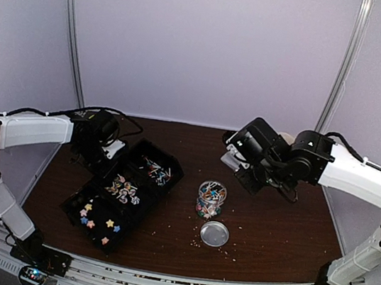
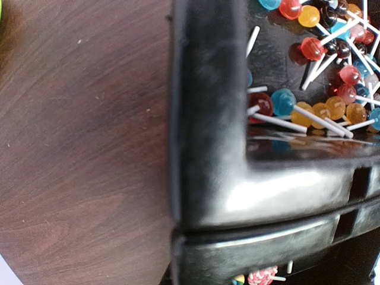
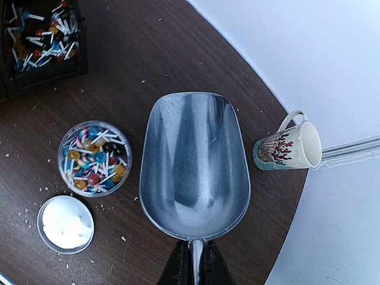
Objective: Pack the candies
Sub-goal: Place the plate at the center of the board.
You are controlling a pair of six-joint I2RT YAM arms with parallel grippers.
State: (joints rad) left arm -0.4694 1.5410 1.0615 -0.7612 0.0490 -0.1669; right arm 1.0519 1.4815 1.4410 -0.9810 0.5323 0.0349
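Observation:
The candies lie in a black three-part tray (image 1: 75, 202): lollipops (image 1: 157, 171) at the far end, swirled sweets (image 1: 124, 190) in the middle, star shapes (image 1: 96, 218) nearest. More lollipops fill a small clear jar (image 1: 211, 197) mid-table, which the right wrist view shows open (image 3: 95, 158). My right gripper (image 3: 195, 264) is shut on the handle of an empty metal scoop (image 3: 195, 160), held above the table right of the jar. My left gripper (image 1: 109, 148) sits at the middle of the tray's long left side. Its fingers are hidden, and the left wrist view shows the tray rim (image 2: 208, 148), lollipops and the table top.
The jar's round lid (image 1: 215, 233) lies flat just in front of the jar, and it shows again (image 3: 65, 224) in the right wrist view. A patterned mug (image 3: 288, 148) stands near the table's right edge. Pale crumbs are scattered around the jar and lid.

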